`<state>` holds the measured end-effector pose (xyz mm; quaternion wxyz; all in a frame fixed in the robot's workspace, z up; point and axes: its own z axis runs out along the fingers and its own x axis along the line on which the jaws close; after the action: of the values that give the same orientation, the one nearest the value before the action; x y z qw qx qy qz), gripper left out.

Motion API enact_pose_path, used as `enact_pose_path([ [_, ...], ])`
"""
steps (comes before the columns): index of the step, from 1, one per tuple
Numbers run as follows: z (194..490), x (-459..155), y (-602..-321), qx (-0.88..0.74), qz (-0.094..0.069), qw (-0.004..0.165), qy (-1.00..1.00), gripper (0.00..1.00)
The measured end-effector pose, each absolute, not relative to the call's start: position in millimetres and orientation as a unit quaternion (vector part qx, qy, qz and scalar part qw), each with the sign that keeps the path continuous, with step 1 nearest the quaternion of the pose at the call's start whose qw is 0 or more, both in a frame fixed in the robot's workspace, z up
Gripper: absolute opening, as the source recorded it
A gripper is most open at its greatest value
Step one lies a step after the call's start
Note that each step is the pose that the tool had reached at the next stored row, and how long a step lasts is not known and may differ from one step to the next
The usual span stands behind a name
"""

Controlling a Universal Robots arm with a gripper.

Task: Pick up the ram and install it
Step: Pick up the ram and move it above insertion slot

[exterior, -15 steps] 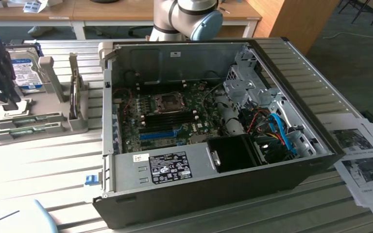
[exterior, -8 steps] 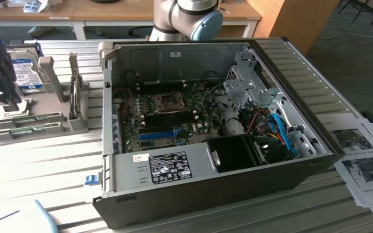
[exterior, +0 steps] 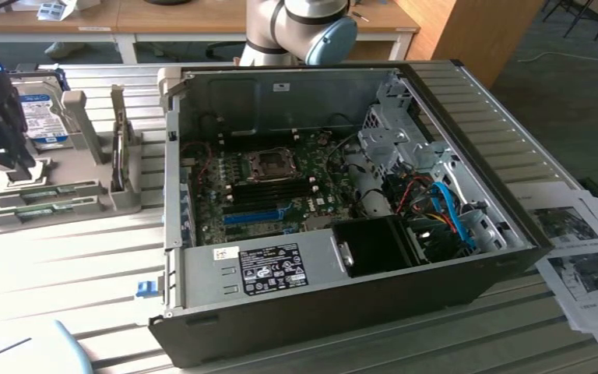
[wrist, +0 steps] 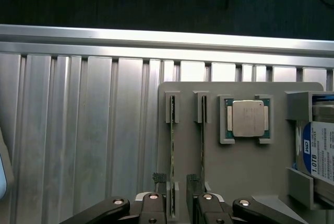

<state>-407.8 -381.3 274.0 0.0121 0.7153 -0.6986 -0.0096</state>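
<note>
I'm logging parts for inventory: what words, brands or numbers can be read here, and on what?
"WD": on the hard drive label, in the wrist view.
"1.0TB": on the same label.
The power supply label, the processor lid and the printed sheets carry text too small to read.

clear: ribbed table point(wrist: 78, 140) beside the grey holder plate point(wrist: 229, 172) | blocked: second ram stick point(wrist: 202, 143) just beside the ram point(wrist: 171, 145), hard drive point(wrist: 319, 153) near

Tool point(wrist: 176, 183) face down, fingers point(wrist: 194, 185) wide apart, arm point(exterior: 301, 31) at the exterior view's left edge.
</note>
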Motion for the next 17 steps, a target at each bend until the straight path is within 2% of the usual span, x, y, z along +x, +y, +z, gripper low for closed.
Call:
enact_pose_path([
  [17,263,-408,-381,0.715,-0.010,0.012,-0.699,0.29],
])
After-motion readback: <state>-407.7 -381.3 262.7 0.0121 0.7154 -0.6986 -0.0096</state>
